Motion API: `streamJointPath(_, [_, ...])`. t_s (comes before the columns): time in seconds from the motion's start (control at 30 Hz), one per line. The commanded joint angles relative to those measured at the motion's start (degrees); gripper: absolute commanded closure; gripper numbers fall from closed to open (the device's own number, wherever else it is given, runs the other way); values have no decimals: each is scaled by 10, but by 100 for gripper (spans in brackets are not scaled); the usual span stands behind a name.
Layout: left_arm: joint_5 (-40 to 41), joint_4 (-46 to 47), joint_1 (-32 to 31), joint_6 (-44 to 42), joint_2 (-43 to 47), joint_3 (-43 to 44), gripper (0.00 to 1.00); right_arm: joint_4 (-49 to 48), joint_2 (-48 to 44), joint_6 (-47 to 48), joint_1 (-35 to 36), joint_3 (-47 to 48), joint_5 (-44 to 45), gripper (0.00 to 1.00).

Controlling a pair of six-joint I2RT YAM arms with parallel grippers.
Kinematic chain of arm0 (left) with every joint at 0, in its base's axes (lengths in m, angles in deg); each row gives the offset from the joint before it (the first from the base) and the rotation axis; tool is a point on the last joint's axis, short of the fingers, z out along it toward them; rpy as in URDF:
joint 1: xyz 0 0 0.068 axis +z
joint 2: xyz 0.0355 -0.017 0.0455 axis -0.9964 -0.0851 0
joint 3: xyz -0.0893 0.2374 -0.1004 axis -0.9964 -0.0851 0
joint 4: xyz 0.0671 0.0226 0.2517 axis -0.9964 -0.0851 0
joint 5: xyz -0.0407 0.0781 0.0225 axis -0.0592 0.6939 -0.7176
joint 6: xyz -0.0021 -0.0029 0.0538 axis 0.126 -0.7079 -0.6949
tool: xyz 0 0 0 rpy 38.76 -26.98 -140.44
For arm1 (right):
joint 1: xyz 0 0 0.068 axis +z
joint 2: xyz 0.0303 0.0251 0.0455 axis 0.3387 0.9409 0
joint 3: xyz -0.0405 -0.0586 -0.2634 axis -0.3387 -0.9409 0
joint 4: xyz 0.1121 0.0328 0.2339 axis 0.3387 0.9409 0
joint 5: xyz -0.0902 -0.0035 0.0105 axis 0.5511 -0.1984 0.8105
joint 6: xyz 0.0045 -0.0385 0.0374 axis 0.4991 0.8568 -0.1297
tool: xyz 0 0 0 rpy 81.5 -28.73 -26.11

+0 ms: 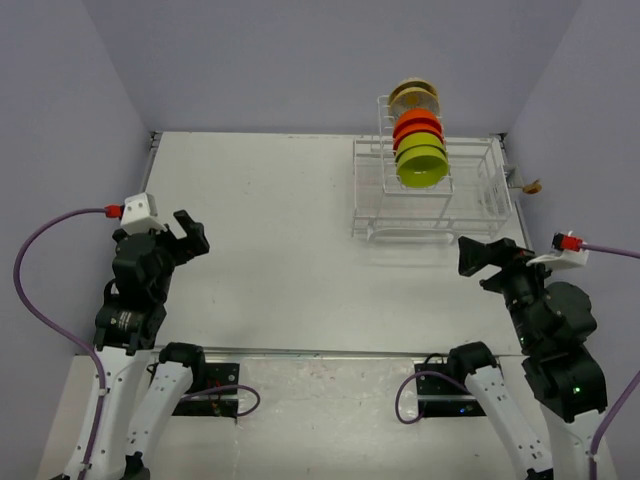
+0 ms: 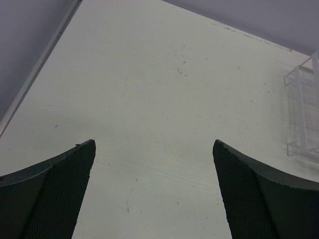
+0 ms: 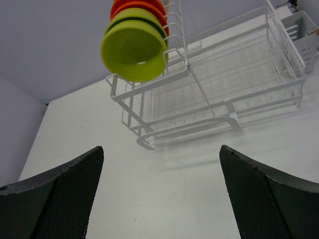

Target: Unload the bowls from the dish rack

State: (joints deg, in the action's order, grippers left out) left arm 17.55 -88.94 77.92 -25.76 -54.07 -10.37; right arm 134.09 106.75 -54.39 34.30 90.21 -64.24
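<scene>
— How do we hold our left gripper (image 1: 193, 233)?

— Wide. In its wrist view both fingers (image 2: 55, 194) stand far apart, with only bare table (image 2: 159, 89) between them. The arm is folded back on itself near its base. The wrist is raised, and the hand tips forward and turns toward its right.

— And the dish rack (image 1: 420, 232), seen from that hand?

— Well apart from it, ahead and far off to the right. We catch only one white corner of the rack at the edge of the left wrist view.

— Our right gripper (image 1: 468, 257)?

— Also spread wide, holding nothing. That arm is bent too. Its hand angles forward and a little leftward above the table, near the rack's near end but not touching it.

— Where do the bowls sit from there?

— Ahead of the fingertips and higher, a little left of the hand's centre line. They stand on edge, one behind another, in the rack's taller slotted section. The lime-green bowls are nearest our hand, the orange-red bowls are right behind them, and the cream bowls are farthest.

— And the low basket part?

— Ahead and to the right of the hand, with a small white caddy (image 3: 304, 30) at its far right end. We cannot tell whether anything is in the caddy.
</scene>
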Motion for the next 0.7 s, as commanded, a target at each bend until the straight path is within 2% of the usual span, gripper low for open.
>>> streamJointPath(0.0, [2,24,-2,0,8,-5,0,-76,-22,-18,-2,-27,-32,1])
streamJointPath(0.1, [5,26,-2,-1,17,-7,0,-177,-46,-28,-2,-76,-124,1])
streamJointPath(0.17, [6,27,-2,0,27,-8,0,-216,-41,-77,-2,-93,-153,1])
streamJointPath(0.3, [2,30,-3,1,38,-15,0,-249,56,-189,-3,-77,-186,1])
streamJointPath(0.33, [1,31,-3,1,39,-15,0,-261,96,-253,-2,-78,-188,1])
streamJointPath(0.4, [-1,32,-3,1,38,-15,0,-305,125,-338,-2,-83,-175,1])
streamJointPath(0.53, [-8,33,-3,2,36,-17,0,-373,177,-444,-2,-103,-118,3])
streamJointPath(0.63, [-13,34,-5,2,40,-20,0,-387,216,-475,-2,-88,-81,7])
streamJointPath(0.67, [-14,34,-6,2,41,-21,0,-389,232,-482,-2,-79,-58,12])
